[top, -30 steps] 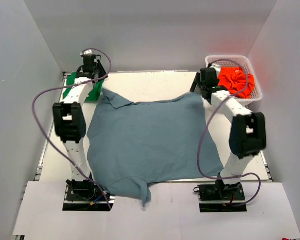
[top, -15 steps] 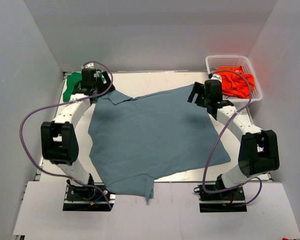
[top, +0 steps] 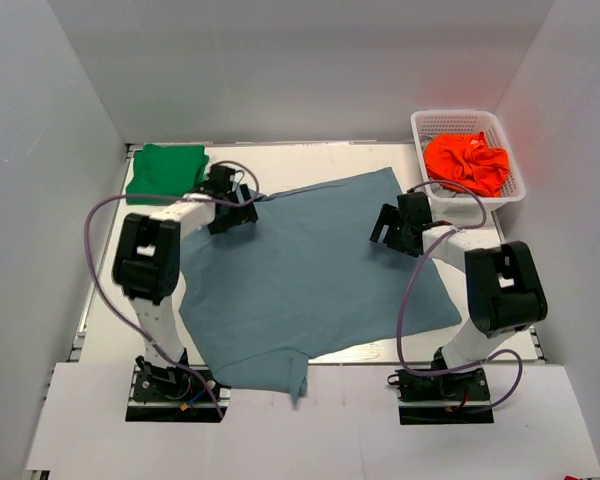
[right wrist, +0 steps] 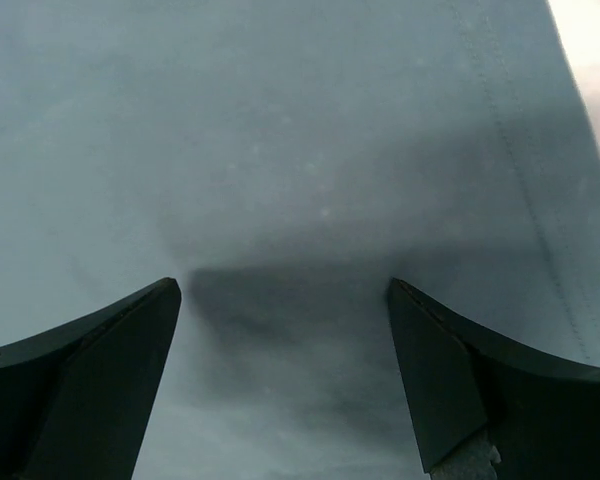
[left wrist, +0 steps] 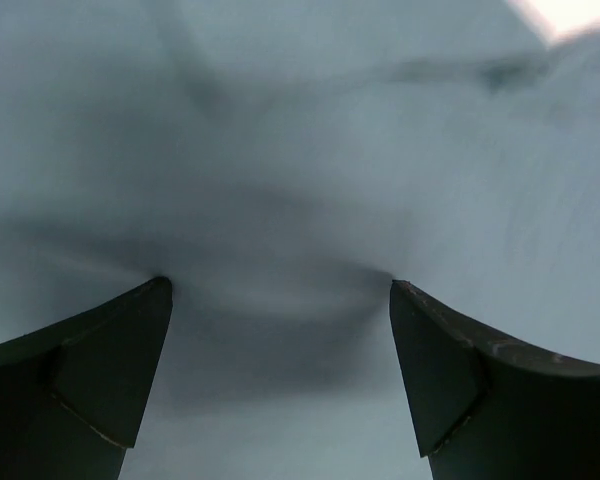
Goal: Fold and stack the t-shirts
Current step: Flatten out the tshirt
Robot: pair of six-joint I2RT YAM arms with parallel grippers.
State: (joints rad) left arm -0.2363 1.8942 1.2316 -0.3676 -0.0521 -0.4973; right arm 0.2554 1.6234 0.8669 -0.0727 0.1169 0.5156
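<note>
Blue t-shirt (top: pixel 310 270) is spread flat over the middle of the table (top: pixel 310 160). Its near part reaches down between the two arm bases.

Left gripper (top: pixel 236 208) is positioned over the shirt's far-left corner. Jaws are spread wide and nothing is gripped. In the left wrist view (left wrist: pixel 280 290), blue cloth fills the gap between the fingers (left wrist: pixel 100 370) and everything beyond. A soft crease is seen just ahead of the tips. Whether the tips touch the fabric cannot be told.

Right gripper (top: pixel 390 225) is positioned over the shirt's right side, toward the far edge. Jaws are also fully apart and nothing is held. In the right wrist view (right wrist: pixel 285 285), smooth cloth is seen between the fingers (right wrist: pixel 90 380). The stitched hem runs down the right side, with a sliver of bare table past it.

Green t-shirt (top: pixel 167 160) is folded at the far-left table corner, just beyond the left gripper and clear of both grippers.

A white basket (top: pixel 420 125) holding orange cloth (top: pixel 467 162) is seen at the far-right corner.
</note>
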